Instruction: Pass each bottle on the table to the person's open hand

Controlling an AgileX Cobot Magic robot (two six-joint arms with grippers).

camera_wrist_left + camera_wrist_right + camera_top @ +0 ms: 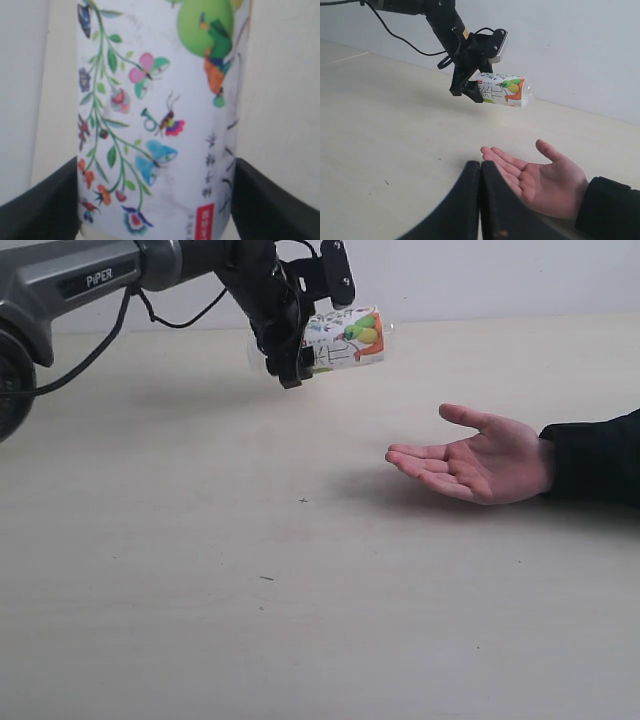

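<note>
Your left gripper (pixel 292 362) is holding the fruit-print bottle (pixel 345 340) in the air, well above the table (pixel 200 620). Its jaws are standing fairly wide, closed on the bottle's body. In the left wrist view, one dark finger (pixel 45 210) is pressing each side of the white label.

The bottle is lying on its side, and in the exterior view its long axis is running roughly level, left to right. The gripper is clasping it near the left end, and the free end is pointing toward the side where the person is waiting. You cannot tell from these views which end carries the cap.

The person's open hand (pixel 470 460) is waiting palm up, low over the table, with its fingers pointing back toward your left arm. In the exterior view it is lying down and to the right of the bottle, clearly apart from it. That offset is what the coming move is likely turning on: the bottle probably needs to travel rightward and downward until its body is resting across the palm.

Your right gripper (pixel 481 200) is fully closed, fingers pressed together, and is holding nothing. It is sitting well back from the hand, but only the left arm is carrying the bottle.

No other bottle is showing in any view.
</note>
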